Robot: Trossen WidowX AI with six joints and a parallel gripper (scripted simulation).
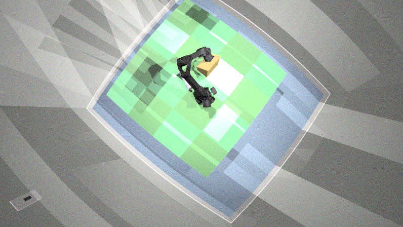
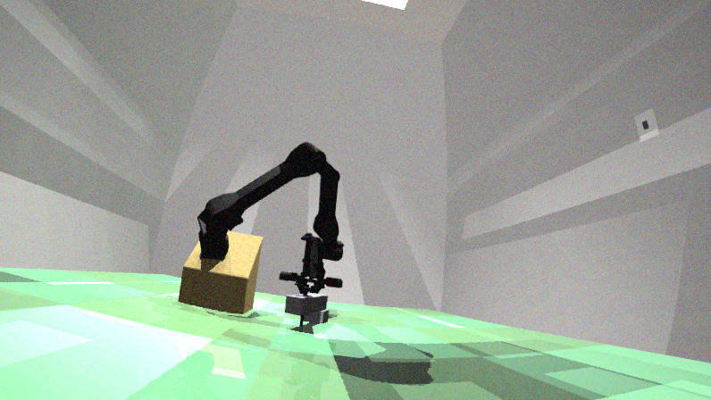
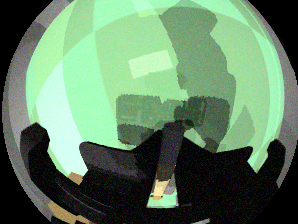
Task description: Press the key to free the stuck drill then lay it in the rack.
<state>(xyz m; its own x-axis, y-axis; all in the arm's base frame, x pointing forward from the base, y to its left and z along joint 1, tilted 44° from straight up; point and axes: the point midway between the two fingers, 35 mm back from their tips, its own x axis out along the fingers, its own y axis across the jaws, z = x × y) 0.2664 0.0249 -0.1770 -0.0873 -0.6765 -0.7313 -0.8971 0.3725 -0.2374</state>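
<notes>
The gripper [image 1: 206,102] [image 2: 306,292] [image 3: 165,133] is clamped on what seems the key [image 3: 160,187]; it points down beside the grey block [image 2: 305,304], presumably to push the drill free.

arm's base [image 2: 213,251] on wooden block: details lost in dark; tool fingertips [image 1: 206,102] [image 2: 306,292] indistinct.

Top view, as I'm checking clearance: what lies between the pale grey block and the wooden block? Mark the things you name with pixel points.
In the top view, part of the black arm [image 1: 193,82] [image 2: 261,186] crosses that stretch.
</notes>
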